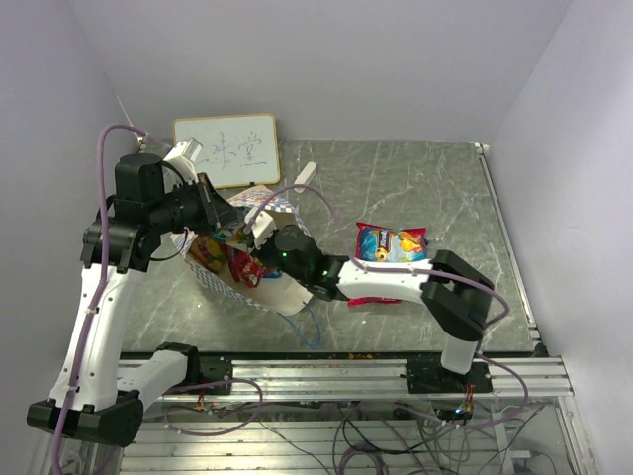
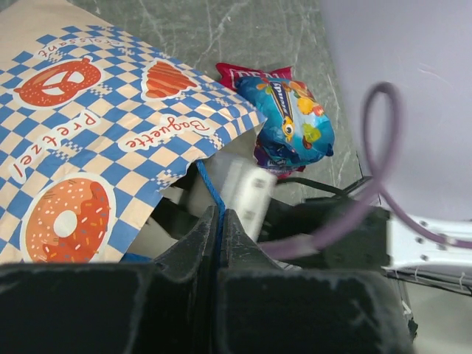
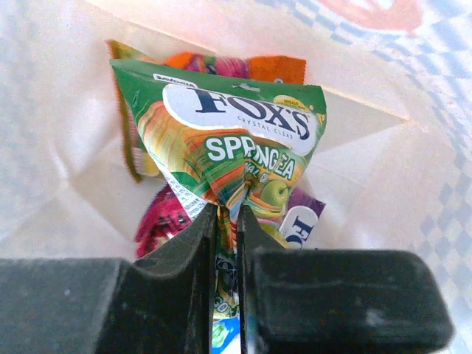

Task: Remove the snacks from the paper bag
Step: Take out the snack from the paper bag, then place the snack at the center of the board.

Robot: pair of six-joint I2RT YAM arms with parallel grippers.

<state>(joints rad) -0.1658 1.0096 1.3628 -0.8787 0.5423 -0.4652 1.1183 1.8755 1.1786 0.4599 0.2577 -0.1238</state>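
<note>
The setting is presenting as a robotics lab cell. Pale walls (image 1: 396, 59) are enclosing a dark marbled counter (image 1: 425, 188) on the left, far and right. The left arm (image 1: 94, 317) and right arm (image 1: 396, 282) are standing bolted to an aluminium rail (image 1: 326, 374) at the near edge, with loose cables (image 1: 396, 435) hanging below. A writing board (image 1: 226, 148) is leaning far left.

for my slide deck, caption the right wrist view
Right claw shut on a green Fox's candy packet inside the paper bag, an orange packet behind it.
</note>
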